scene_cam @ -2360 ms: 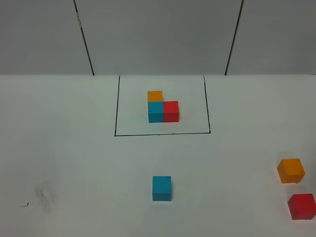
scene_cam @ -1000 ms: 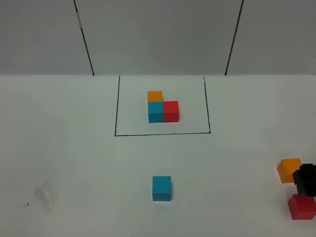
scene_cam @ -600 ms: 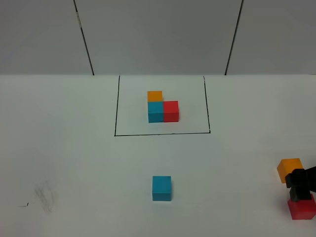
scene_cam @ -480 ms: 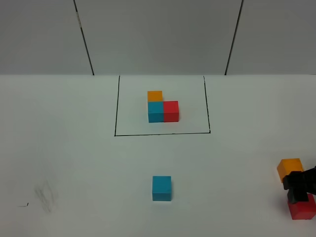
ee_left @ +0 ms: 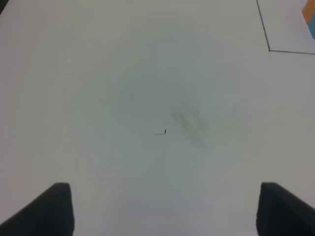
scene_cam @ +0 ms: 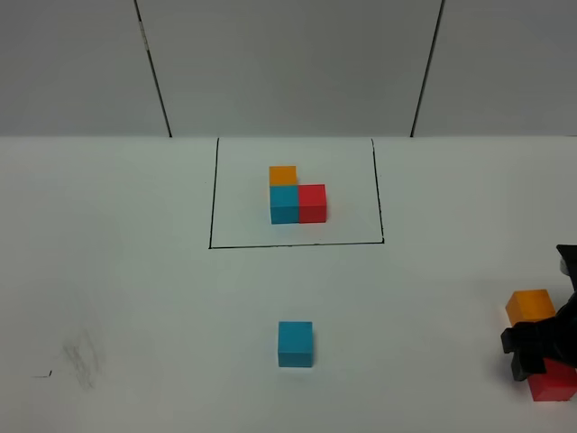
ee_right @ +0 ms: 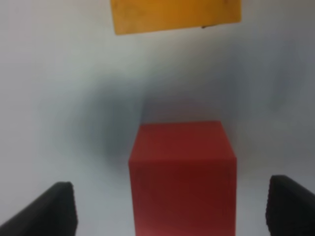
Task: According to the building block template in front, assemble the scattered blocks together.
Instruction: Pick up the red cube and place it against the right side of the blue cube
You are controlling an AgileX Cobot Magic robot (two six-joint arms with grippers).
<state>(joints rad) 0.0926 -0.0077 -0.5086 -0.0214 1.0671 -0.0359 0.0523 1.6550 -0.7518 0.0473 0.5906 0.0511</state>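
Right wrist view: right fingers spread wide and gripping nothing, with the red cube centred in the gap, its sides square to them, and the orange cube just beyond it, apart. Exterior high view: that pair lies well right of the framed template and nearer the robot, while the blue cube sits straight in front of the template, all three loose on the surface. Left fingers hang open far to the template's left, so the right arm is plainly nearer, and a straight descent looks enough to close on red.
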